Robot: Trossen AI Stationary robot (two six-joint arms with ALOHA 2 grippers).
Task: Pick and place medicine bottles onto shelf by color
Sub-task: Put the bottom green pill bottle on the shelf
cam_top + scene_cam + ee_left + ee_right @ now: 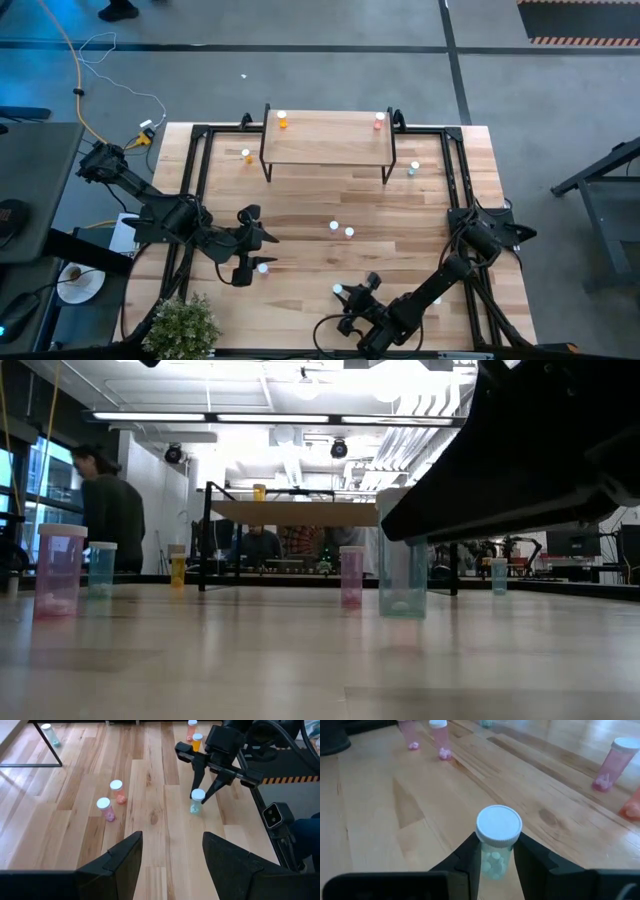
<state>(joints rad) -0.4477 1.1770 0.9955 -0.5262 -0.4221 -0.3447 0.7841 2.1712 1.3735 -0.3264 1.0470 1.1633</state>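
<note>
1. With its jaws closed on a teal bottle [495, 854] just under the white cap, the right gripper [345, 296] sits low centre of the high view, near the surface's [440, 200] near edge; the bottle stands upright on the wood.
2. Left gripper [258, 250], lower left, jaws half open, holding nothing; a pink bottle [264, 267] stands just beside it.
3. Shelf [330, 140], top centre at the far edge, carries an orange bottle [283, 120] and a red one [379, 121] at opposite corners.
4. Two bottles [341, 229] stand mid-surface with bare wood around them.
5. Plant [184, 327] at the lower-left corner.
</note>
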